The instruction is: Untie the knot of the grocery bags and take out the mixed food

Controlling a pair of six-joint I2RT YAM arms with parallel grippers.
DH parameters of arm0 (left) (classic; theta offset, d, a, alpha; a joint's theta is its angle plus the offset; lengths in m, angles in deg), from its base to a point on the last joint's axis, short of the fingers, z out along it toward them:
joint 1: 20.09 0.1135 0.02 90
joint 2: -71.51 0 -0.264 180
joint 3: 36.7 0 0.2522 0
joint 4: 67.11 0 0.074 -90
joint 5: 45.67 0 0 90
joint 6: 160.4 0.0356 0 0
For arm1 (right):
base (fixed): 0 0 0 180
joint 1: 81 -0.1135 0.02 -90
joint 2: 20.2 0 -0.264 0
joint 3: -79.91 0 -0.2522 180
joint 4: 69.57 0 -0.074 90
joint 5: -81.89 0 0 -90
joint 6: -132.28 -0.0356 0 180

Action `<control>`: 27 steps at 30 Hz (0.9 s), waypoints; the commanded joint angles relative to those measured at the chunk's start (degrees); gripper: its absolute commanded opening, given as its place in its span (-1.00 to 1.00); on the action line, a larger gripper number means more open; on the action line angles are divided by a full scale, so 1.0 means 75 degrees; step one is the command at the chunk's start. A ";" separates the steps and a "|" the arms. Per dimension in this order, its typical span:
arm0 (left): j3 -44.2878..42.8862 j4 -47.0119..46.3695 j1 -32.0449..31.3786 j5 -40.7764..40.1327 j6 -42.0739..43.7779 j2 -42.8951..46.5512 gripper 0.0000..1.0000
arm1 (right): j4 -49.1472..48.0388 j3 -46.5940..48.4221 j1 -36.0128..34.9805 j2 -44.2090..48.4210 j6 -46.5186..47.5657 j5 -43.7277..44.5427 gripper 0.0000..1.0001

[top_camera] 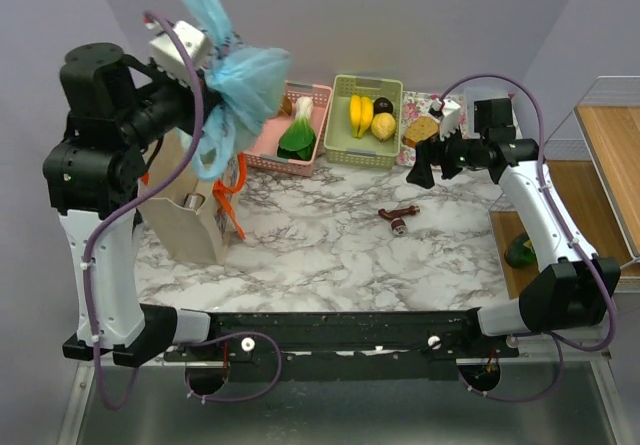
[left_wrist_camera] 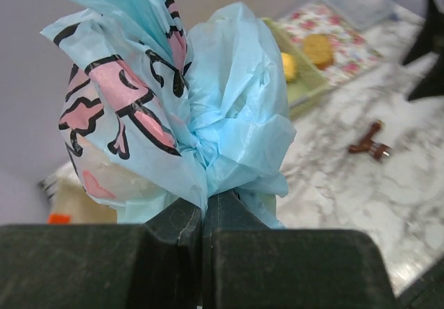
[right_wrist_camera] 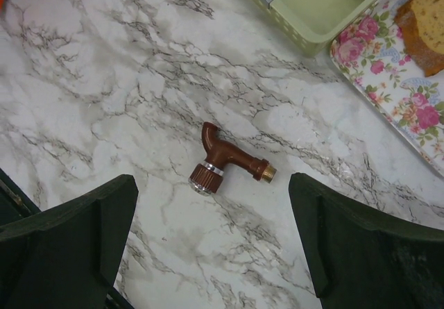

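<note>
The grocery bag is a crinkly light blue plastic bag with pink and black print, hanging in the air at the upper left, above the tote. My left gripper is shut on the thin plastic just beneath the knot, and its fingertips pinch the blue film tight. A long blue tail of the bag rises above the grip. The mixed food is hidden inside the bag. My right gripper hovers open over the marble at the right, holding nothing, a small brown tap fitting lying below it.
A beige canvas tote with orange handles stands under the bag. At the back are a pink basket with a green leafy vegetable, a green basket with bananas, and a floral tray with bread. A wooden shelf stands right.
</note>
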 commanded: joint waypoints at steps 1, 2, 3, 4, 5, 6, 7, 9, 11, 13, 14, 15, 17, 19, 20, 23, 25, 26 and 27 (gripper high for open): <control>0.0809 0.0138 -0.2154 0.0561 0.1072 0.0277 -1.00 | -0.0014 0.0332 0.0014 0.0140 -0.0149 -0.0229 1.00; 0.1363 0.0042 -0.2703 0.0453 0.1282 0.0403 -1.00 | -0.0001 0.0342 0.0012 0.0187 -0.0151 -0.0220 0.99; 0.2007 -0.0151 -0.3104 0.0354 0.1435 0.0550 -1.00 | 0.0006 0.0326 0.0013 0.0243 -0.0152 -0.0207 0.99; 0.2611 -0.0377 -0.3535 0.0294 0.1598 0.0703 -1.00 | 0.0007 0.0285 0.0015 0.0307 -0.0125 -0.0179 1.00; 0.3218 -0.0662 -0.3894 0.0201 0.1728 0.0836 -1.00 | 0.0017 0.0231 0.0009 0.0371 -0.0087 -0.0129 1.00; 0.3877 -0.0883 -0.4303 0.0117 0.1877 0.0923 -1.00 | 0.0043 0.0161 0.0012 0.0439 -0.0029 -0.0077 1.00; 0.4460 -0.1099 -0.4653 0.0102 0.2034 0.0962 -1.00 | 0.0067 0.0085 0.0013 0.0499 0.0019 0.0015 1.00; 0.5467 -0.1539 -0.5169 0.0175 0.2149 0.0990 -1.00 | 0.0116 -0.0066 0.0015 0.0628 0.0064 0.0257 1.00; 0.6366 -0.2169 -0.5509 0.0064 0.2076 0.0971 -1.00 | 0.0146 -0.0259 0.0015 0.0801 0.0077 0.0459 0.99; 0.7094 -0.2707 -0.5620 0.0074 0.1906 0.0878 -1.00 | 0.0158 -0.0473 0.0012 0.1019 0.0076 0.0564 1.00; 0.7420 -0.3026 -0.5622 0.0069 0.1786 0.0818 -1.00 | 0.0153 -0.0598 0.0015 0.1124 0.0089 0.0599 1.00; 0.7765 -0.3257 -0.5625 0.0051 0.1708 0.0766 -1.00 | 0.0148 -0.0714 0.0015 0.1253 0.0077 0.0617 1.00; 0.8419 -0.3794 -0.5633 -0.0005 0.1648 0.0723 -1.00 | 0.0137 -0.0915 0.0008 0.1446 0.0083 0.0640 1.00; 0.8955 -0.4276 -0.5630 -0.0162 0.1662 0.0700 -1.00 | 0.0155 -0.1056 0.0012 0.1559 0.0097 0.0607 1.00; 0.9135 -0.4376 -0.5624 -0.0239 0.1664 0.0671 -1.00 | 0.0190 -0.1089 0.0015 0.1604 0.0119 0.0556 1.00; 0.9152 -0.3976 -0.5622 -0.0263 0.1906 0.0590 0.15 | 0.0282 -0.1195 0.0015 0.1636 0.0225 0.0252 1.00; 0.8892 -0.3466 -0.5613 -0.0301 0.1913 0.0628 0.49 | 0.0368 -0.1284 0.0020 0.1643 0.0320 -0.0190 1.00; 0.8738 -0.3224 -0.5574 -0.0233 0.1940 0.0735 0.53 | 0.0439 -0.1314 0.0017 0.1641 0.0397 -0.0445 0.99; 0.8589 -0.2990 -0.5493 -0.0159 0.1982 0.0879 0.56 | 0.0490 -0.1360 0.0014 0.1630 0.0426 -0.0754 1.00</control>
